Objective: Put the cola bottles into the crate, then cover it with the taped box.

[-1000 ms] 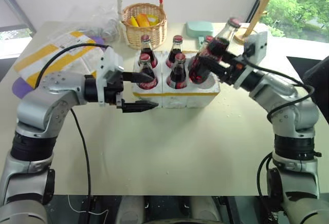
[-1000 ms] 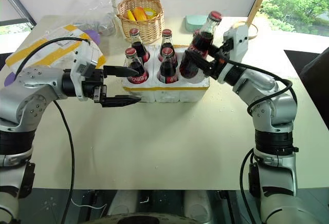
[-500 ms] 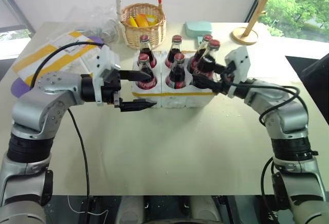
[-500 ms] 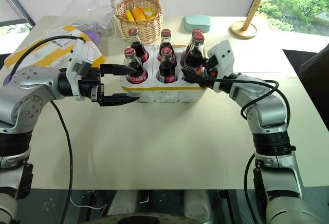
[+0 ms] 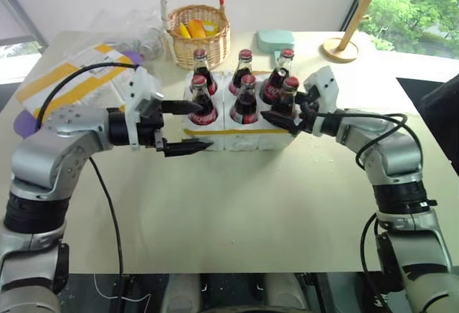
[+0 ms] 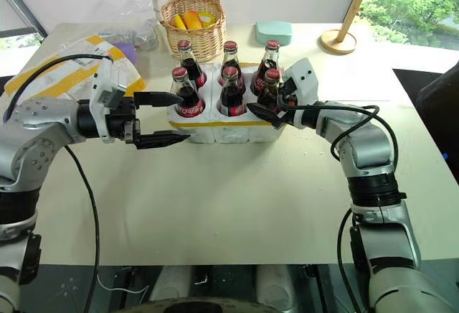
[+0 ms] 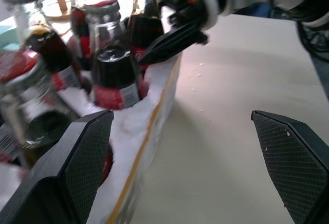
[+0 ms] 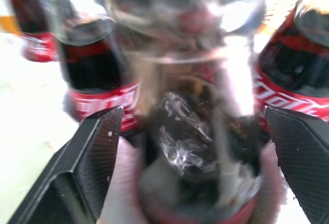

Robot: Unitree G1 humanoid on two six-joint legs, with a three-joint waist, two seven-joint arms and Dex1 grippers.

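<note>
— Pincers first: how do they stand?

— Right gripper [image 6: 267,109] has its black fingers spread wide on either side of the front right cola bottle [image 6: 271,89], which stands in its well; whether a finger touches the glass I cannot tell. Left gripper [image 5: 188,125] is spread just as wide at the left end of the crate [image 5: 244,135], one finger level with the front left bottle [image 5: 200,101], the other down in front of the foam wall. It holds nothing.

— And the bottles?

— All six upright in the crate's wells, three behind and three in front, red caps on top. A yellow tape band runs along the crate's front near its top edge.

— Any writing?

— White script on the red labels, in the manner of a cola brand; I cannot make out the letters.

— The cover?

— The taped box [image 5: 75,76], white with yellow stripes, lies on the table [image 5: 237,205] well to the left of the crate, behind the left arm. A wicker basket [image 5: 199,36] stands just behind the crate
</note>
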